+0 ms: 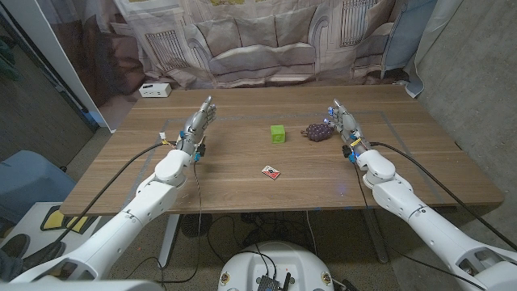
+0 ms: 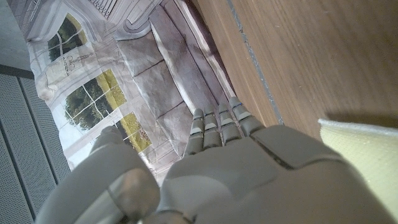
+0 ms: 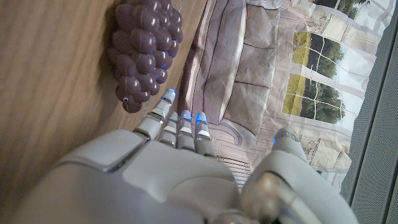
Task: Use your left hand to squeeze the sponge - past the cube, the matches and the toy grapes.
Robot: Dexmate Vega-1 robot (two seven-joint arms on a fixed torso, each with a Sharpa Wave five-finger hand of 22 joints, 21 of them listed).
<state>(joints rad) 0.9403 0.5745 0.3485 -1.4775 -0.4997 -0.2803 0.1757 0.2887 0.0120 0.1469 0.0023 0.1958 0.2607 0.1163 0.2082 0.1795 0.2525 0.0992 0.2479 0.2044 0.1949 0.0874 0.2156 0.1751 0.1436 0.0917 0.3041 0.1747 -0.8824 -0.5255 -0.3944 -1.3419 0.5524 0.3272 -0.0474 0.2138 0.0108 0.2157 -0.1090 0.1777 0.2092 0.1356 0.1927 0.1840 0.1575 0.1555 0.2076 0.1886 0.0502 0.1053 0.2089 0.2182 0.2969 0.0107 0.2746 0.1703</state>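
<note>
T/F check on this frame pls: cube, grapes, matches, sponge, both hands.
1. The small green cube sits on the wooden table between the two arms. True.
2. The purple toy grape bunch lies beside the left robot hand. False: it lies next to the right robot hand.
3. The small red-and-white matchbox is stacked on the cube. False: it lies flat on the table, nearer the robot than the cube.
4. The pale yellow sponge shows beside the left robot hand in the left wrist view. True.
5. The right robot hand grips the grapes. False: its fingers are straight, holding nothing.
</note>
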